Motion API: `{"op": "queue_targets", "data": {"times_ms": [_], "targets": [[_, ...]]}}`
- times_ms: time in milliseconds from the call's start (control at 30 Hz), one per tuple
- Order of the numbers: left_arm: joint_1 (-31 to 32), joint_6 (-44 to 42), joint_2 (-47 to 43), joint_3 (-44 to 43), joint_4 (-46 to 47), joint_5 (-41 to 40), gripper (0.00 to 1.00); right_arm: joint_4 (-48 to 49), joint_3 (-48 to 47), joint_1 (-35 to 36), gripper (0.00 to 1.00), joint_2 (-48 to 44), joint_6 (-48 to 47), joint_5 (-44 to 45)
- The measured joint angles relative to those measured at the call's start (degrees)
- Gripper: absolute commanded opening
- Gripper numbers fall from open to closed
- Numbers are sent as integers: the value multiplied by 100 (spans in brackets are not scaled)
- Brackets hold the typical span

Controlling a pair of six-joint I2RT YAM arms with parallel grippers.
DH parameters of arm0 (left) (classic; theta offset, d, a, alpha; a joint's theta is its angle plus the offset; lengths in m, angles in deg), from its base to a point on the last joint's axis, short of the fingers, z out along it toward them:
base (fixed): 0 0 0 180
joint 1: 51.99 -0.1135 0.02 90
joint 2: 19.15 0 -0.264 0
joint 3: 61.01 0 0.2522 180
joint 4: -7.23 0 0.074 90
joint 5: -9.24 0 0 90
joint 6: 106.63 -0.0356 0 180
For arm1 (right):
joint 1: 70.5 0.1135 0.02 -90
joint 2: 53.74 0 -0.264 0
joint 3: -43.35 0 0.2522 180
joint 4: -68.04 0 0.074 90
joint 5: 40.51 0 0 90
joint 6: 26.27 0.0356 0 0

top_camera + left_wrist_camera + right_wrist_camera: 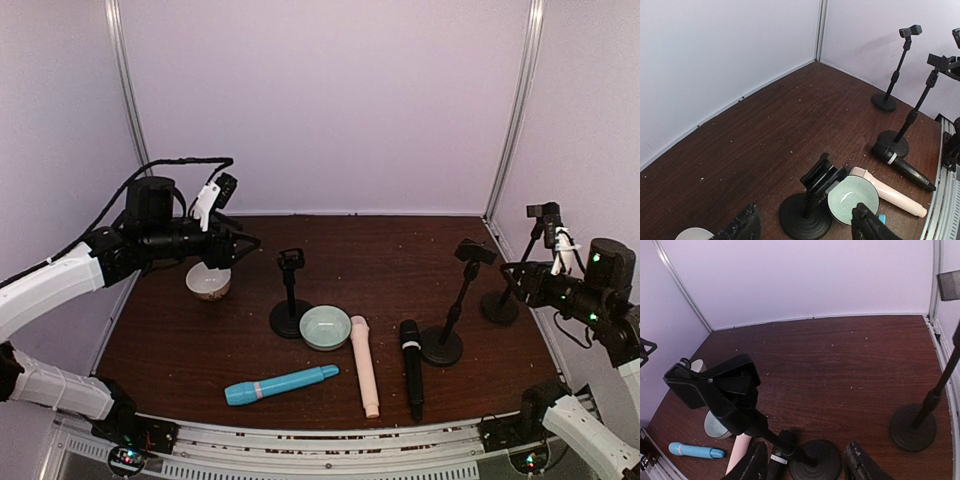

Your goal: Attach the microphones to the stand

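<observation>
Left gripper (804, 220) spread, empty. Right gripper (807, 452) spread, empty. Blue mic (281, 384), pink mic (365, 378), black mic (411, 366) flat on table (200, 340)

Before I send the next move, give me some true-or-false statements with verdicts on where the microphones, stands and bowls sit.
1. The blue microphone, pink-beige microphone and black microphone all lie flat on the table. True.
2. Seen from overhead, the black microphone is the leftmost of the three. False: it is the rightmost, and the blue one is leftmost.
3. The green bowl sits right beside the base of the short stand. True.
4. The left gripper holds the pink-beige microphone. False: its fingers stand apart with nothing between them.
5. Only two stands are on the table. False: there is also a middle stand and a far right stand.
</observation>
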Motion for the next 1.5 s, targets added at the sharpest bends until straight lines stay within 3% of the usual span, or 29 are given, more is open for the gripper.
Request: {"op": "queue_targets", "data": {"times_ms": [200,433,1100,1500], "targets": [[20,-37,0,-42,-17,2,64,-68,-24,260,57,267,-42,-831],[111,-35,2,-120,-15,76,64,-79,-68,450,56,455,-52,-892],[188,-37,15,-120,-24,72,64,1856,719,1189,42,866,-197,72],[310,-37,98,-120,-22,50,64,2579,1040,1563,22,929,-299,529]]}}
